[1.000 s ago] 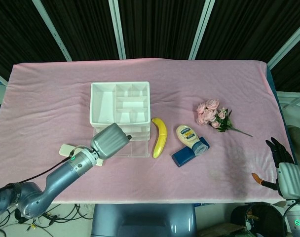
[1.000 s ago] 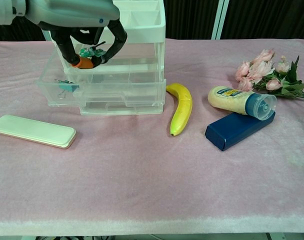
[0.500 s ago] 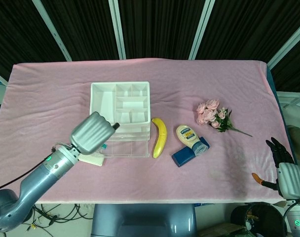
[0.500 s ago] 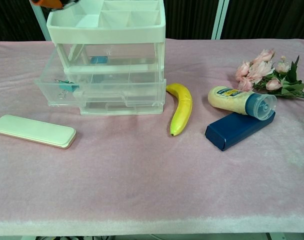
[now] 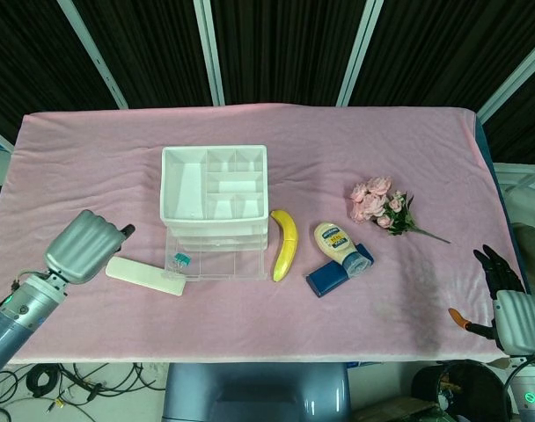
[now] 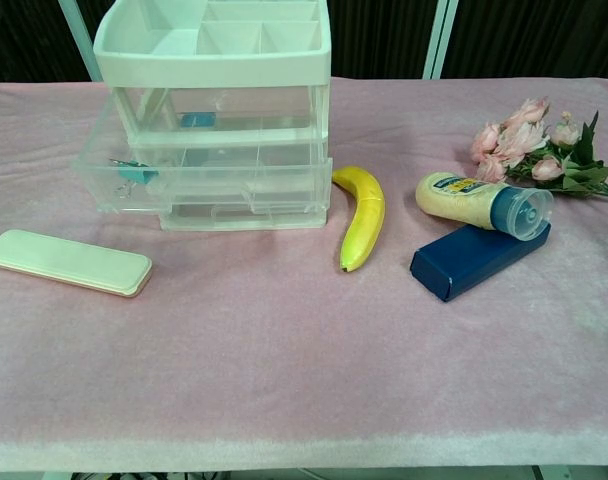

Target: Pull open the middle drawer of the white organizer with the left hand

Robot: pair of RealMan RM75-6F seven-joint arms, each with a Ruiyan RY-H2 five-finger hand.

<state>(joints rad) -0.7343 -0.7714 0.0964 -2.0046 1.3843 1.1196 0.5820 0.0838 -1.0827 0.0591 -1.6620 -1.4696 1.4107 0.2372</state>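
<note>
From my seat I see the white organizer point(image 5: 214, 185) sitting left of centre on the pink cloth point(image 5: 250, 308), a soft, napped fabric with light creases. Its top is an opaque white plastic tray split into compartments, and below it the clear plastic drawers stack up; in the chest view the middle drawer point(image 6: 199, 184) stands pulled out toward me, its front past the drawer below, with a small teal clip point(image 6: 134, 171) lying at its left end. Another bluish bit shows in the upper drawer, too small for me to name. My left hand point(image 5: 81, 246) is off to the left of the organizer, above the cloth near the table's edge and touching nothing; I see its ribbed grey back and dark fingertips, but I cannot tell from this angle whether the fingers are curled or spread. A flat, rounded-corner cream case point(image 6: 67, 261) lies just in front-left of the drawers. Right of the organizer lies a curved yellow banana point(image 6: 361, 214), smooth-skinned, and beyond it a squat cream squeeze bottle point(image 6: 466, 198) with a translucent blue-grey cap, resting tilted on a dark blue rectangular box point(image 6: 478, 259); the bottle carries a blue label whose writing is too small to read. A bunch of pink artificial roses point(image 5: 380, 205) with green leaves lies farther right. My right hand point(image 5: 507, 299) hangs at the table's right edge, dark fingers extended and holding nothing.
</note>
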